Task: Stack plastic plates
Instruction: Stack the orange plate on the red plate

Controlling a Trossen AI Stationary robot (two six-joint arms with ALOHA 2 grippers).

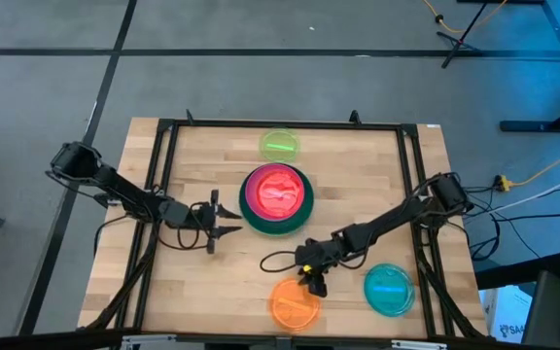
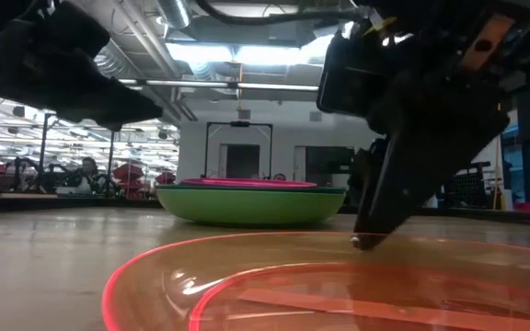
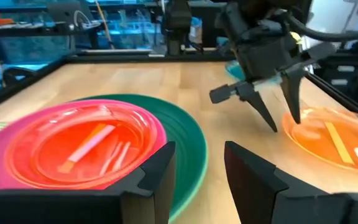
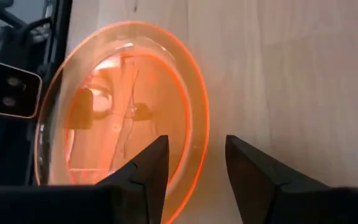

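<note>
A stack of plates (image 1: 276, 199) stands mid-table: a red-pink plate (image 3: 86, 146) on a magenta one, on a dark green one (image 3: 188, 149). In the low view a light green plate (image 2: 251, 208) shows at the bottom. A lime plate (image 1: 280, 145) lies behind the stack, near the far edge. An orange plate (image 1: 295, 306) and a teal plate (image 1: 389, 290) lie near the near edge. My right gripper (image 1: 314, 284) is open and points down over the orange plate's far rim. My left gripper (image 1: 224, 220) is open and hovers left of the stack. My right gripper (image 4: 194, 162) stands astride the orange plate's far rim (image 4: 202, 134), one finger inside it and one outside, coming from above. In the low view a fingertip (image 2: 366, 241) sits right at the rim. I cannot tell whether it touches. The plate lies flat on the table.
A black metal frame (image 1: 411, 175) runs along the table's sides and far edge. A black cable (image 1: 275, 261) loops in the air from my right arm's wrist, between the stack and the orange plate. Bare wood lies to the left of the orange plate, near the left arm.
</note>
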